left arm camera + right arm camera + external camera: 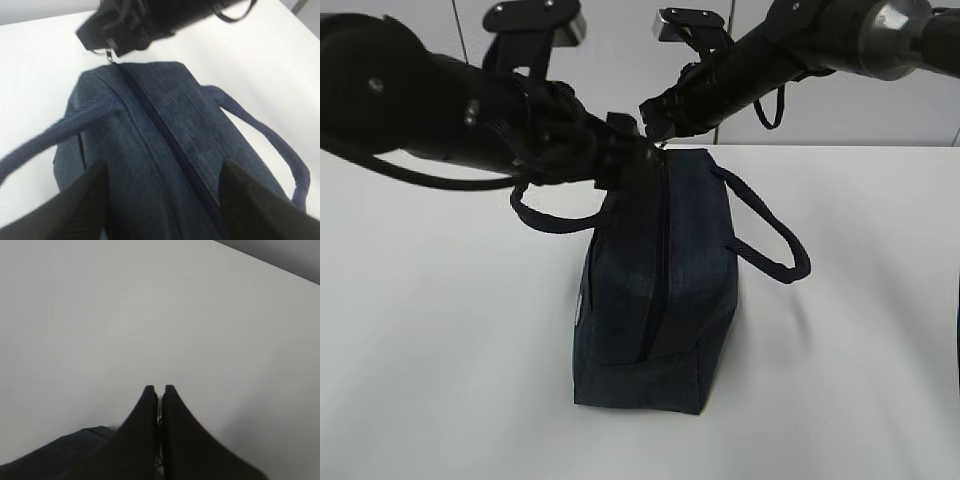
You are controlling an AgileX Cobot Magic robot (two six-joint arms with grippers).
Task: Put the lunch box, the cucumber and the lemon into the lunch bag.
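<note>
The dark navy lunch bag (660, 290) stands on the white table, its top zipper (165, 125) closed along its length. My right gripper (655, 125) is at the bag's far end, shut on the metal ring pull (112, 56); in the right wrist view its tips (159, 388) pinch a thin metal piece, and the bag's corner (75, 450) shows below. My left gripper (162, 172) is open, its fingers (95, 185) spread wide over the bag's top. In the exterior view it (620, 160) sits by the bag's far top. The lunch box, cucumber and lemon are out of view.
The bag's two loop handles hang out to the sides, one on the right (770, 235) and one on the left (545, 215). Both black arms cross above the table's far half. A pale wall runs behind the table.
</note>
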